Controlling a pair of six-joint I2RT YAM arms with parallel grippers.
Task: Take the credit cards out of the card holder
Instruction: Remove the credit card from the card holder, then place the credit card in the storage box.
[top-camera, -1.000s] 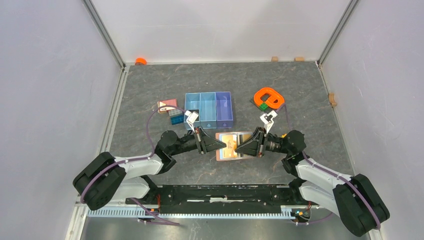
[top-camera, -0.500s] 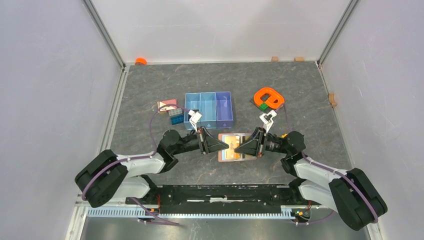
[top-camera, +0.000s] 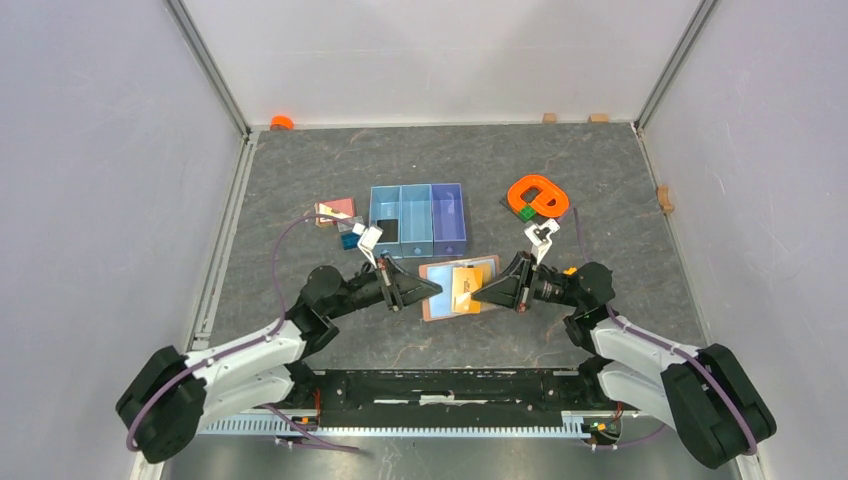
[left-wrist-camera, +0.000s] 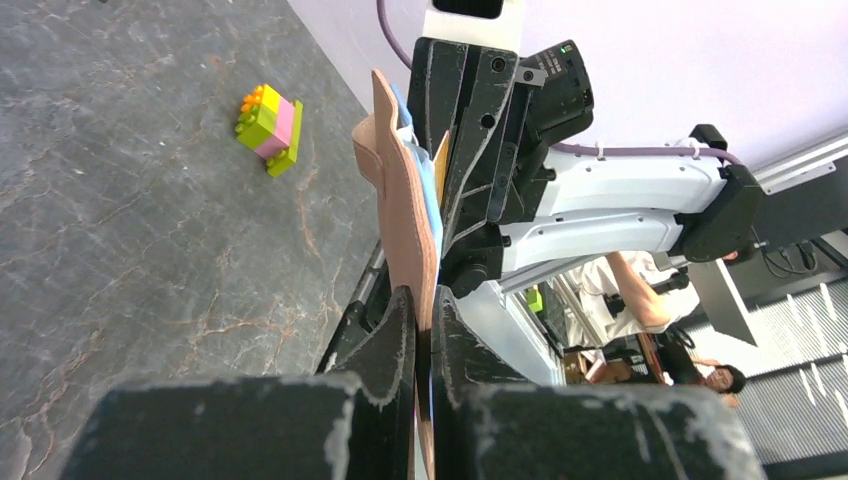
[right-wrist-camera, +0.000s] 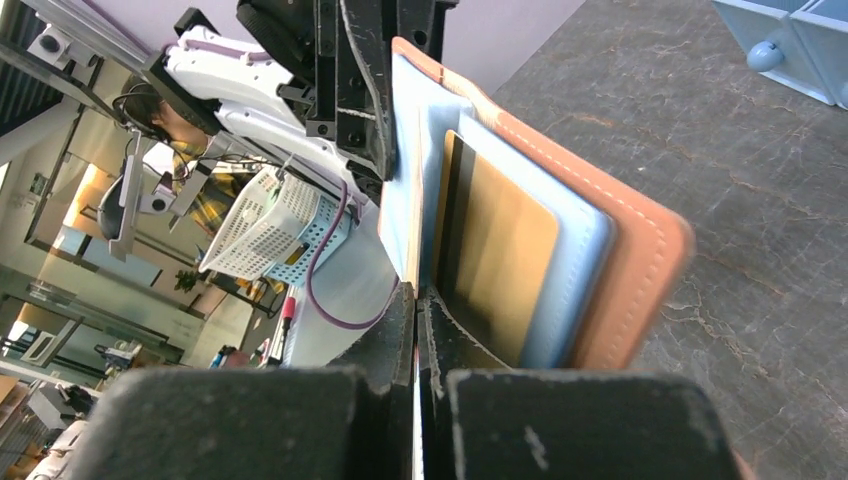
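The salmon-brown card holder (top-camera: 438, 297) is held open off the table between both grippers, its grey-blue pockets facing up. My left gripper (top-camera: 434, 290) is shut on its left edge; the left wrist view shows the leather (left-wrist-camera: 400, 200) pinched edge-on between the jaws. A tan credit card (top-camera: 466, 288) sticks partly out of a pocket. My right gripper (top-camera: 476, 295) is shut at that card's near edge; the right wrist view shows the card edge-on, beside another card (right-wrist-camera: 500, 255) with a dark stripe in the blue pocket. The black card is hidden.
A blue three-compartment tray (top-camera: 418, 218) stands just behind the wallet. A pink block (top-camera: 335, 210) and a blue brick (top-camera: 350, 238) lie at its left. An orange ring-shaped object (top-camera: 537, 195) sits at the back right. A small coloured brick (left-wrist-camera: 268, 128) lies by the right arm.
My left arm has drawn back to the left, taking the card holder with it. More of the tan card now shows outside the pocket. The right gripper has stayed almost in place.
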